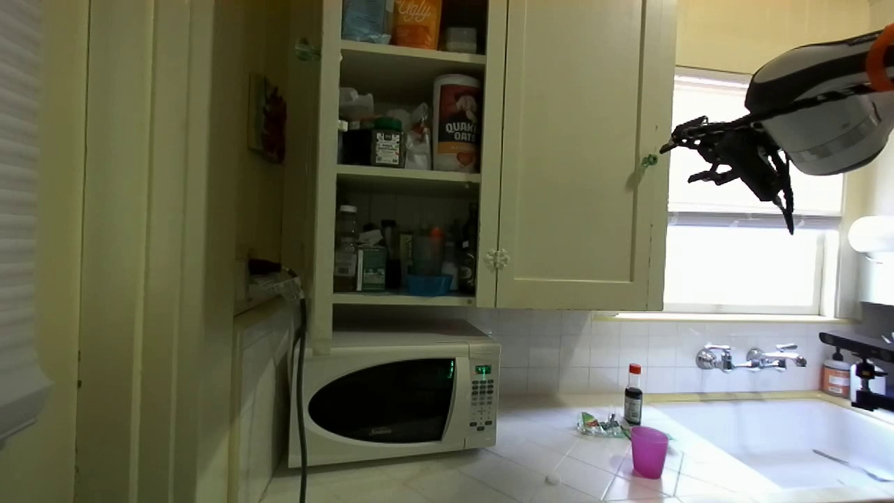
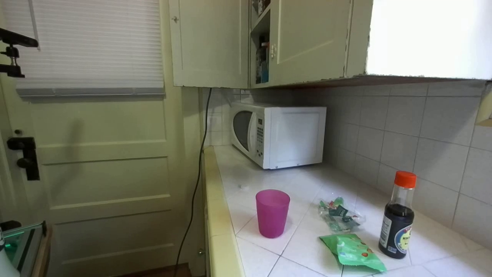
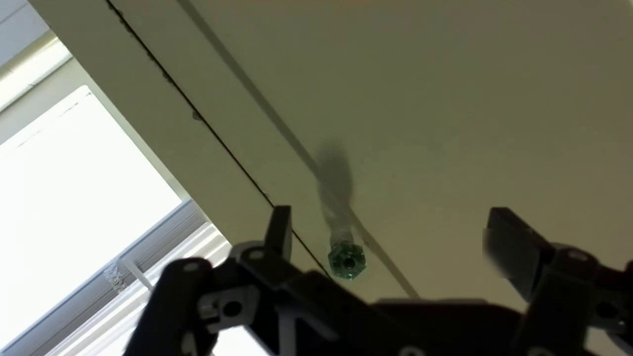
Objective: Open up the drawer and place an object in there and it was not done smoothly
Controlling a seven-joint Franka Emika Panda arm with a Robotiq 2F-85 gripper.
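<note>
Magenta plastic, smooth and of one strong colour throughout, makes up the cup (image 2: 273,213), which widens gently from its base to a round rim. It stands upright on the white tiled counter (image 2: 250,257), near the yellow trim (image 2: 217,200) along the edge and apart from the green packet (image 2: 351,252), the clear wrapper (image 2: 340,217) and the red-capped dark bottle (image 2: 398,219). The microwave (image 2: 296,136) sits farther along the same counter. I hold my gripper (image 3: 390,222) up high, well away from the cup, its fingers (image 3: 281,230) spread wide apart before the cream-white cabinet (image 1: 573,140). That cabinet is closed and plain-panelled, with small nicks in the paint along its seam. A green, faceted knob (image 3: 347,259) shows between my fingers in the wrist view, nearer the finger at that view's left, with painted panel visible on both sides of it.
</note>
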